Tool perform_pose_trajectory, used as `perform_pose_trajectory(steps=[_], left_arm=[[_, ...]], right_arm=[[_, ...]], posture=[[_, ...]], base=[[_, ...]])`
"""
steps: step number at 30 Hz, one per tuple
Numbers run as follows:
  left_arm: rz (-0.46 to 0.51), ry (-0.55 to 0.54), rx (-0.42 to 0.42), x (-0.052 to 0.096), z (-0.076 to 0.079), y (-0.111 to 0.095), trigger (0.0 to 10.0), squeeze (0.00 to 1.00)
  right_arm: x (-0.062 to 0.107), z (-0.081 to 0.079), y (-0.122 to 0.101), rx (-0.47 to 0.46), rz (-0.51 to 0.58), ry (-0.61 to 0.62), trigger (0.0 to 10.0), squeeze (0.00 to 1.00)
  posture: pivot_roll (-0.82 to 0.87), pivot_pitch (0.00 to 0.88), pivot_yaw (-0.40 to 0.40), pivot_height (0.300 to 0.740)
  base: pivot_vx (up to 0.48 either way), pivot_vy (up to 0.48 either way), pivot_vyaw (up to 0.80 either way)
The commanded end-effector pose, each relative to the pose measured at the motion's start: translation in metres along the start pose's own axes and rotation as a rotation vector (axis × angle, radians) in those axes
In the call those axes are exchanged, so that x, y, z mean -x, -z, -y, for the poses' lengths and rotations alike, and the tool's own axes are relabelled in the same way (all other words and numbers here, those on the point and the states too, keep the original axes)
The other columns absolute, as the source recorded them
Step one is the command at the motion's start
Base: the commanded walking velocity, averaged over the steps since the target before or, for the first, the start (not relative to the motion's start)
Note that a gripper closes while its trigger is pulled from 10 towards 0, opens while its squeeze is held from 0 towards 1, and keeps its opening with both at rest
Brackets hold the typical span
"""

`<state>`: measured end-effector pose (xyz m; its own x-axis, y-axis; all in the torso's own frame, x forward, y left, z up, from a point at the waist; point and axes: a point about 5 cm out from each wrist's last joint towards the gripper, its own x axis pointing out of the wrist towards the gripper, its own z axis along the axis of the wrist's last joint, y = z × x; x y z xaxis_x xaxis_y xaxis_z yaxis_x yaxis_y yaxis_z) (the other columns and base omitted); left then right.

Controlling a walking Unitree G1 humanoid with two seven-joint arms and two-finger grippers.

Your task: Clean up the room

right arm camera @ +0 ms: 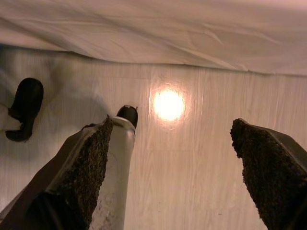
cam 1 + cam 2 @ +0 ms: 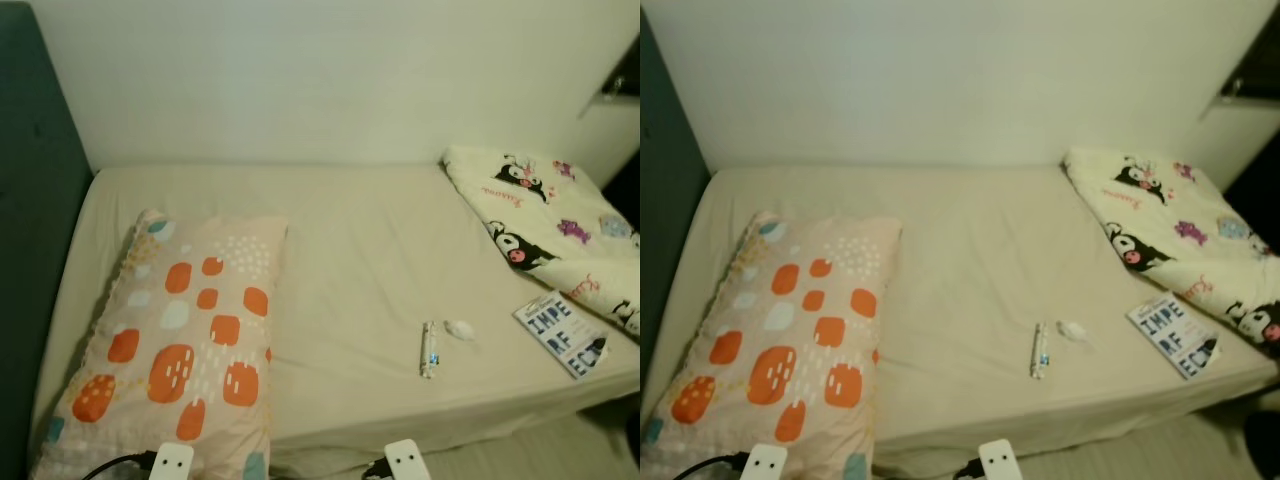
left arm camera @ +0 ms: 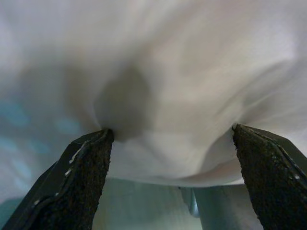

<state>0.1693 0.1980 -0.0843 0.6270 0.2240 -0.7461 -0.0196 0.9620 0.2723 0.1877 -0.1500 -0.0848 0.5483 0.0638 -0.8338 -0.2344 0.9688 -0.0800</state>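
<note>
progress: early, bed [image 2: 350, 230] not yet cleared | left on it: tube [image 2: 429, 349] and small white wad [image 2: 460, 329] lying near-right, booklet [image 2: 561, 334] at right edge, pillow [image 2: 180, 350] left, blanket [image 2: 545, 225] bunched far right | left claw [image 3: 170, 143] released, hanging by white fabric | right claw [image 1: 175, 158] released, hanging over floor [image 1: 182, 158]

bare sheet [image 2: 350, 240] mid-bed, pillow [image 2: 185, 340] left, blanket [image 2: 545, 225] right

Your two head views look forward and down onto the same bed [image 2: 350, 260], the right eye's framing offset slightly sideways. Your left wrist camera sits close against pale fabric [image 3: 192, 72]. Your right wrist camera faces down at the floor [image 1: 192, 167] beside the bed's edge.
</note>
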Motion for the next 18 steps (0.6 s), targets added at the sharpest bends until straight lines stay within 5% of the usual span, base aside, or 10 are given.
perform_pose_trajectory(steps=[1, 8, 18], left_arm=[[-0.027, -0.006, 0.032, 0.004, 0.004, 0.01, 10.0, 0.0], [-0.056, -0.048, 0.105, 0.008, 0.005, 0.021, 10.0, 0.0], [-0.045, -0.026, 0.101, 0.006, 0.012, 0.014, 10.0, 0.0]], right_arm=[[0.001, 0.006, 0.005, 0.038, -0.033, -0.002, 10.0, 0.0], [-0.001, 0.004, -0.003, 0.121, -0.025, -0.036, 10.0, 0.0], [0.0, 0.014, -0.003, 0.158, -0.031, -0.029, 10.0, 0.0]], posture=[[0.18, 0.0, -0.173, 0.74], [0.21, 0.0, -0.226, 0.74], [0.18, 0.0, -0.244, 0.74]], base=[[0.0, 0.0, 0.0], [0.0, 0.0, 0.0], [0.0, 0.0, 0.0]])
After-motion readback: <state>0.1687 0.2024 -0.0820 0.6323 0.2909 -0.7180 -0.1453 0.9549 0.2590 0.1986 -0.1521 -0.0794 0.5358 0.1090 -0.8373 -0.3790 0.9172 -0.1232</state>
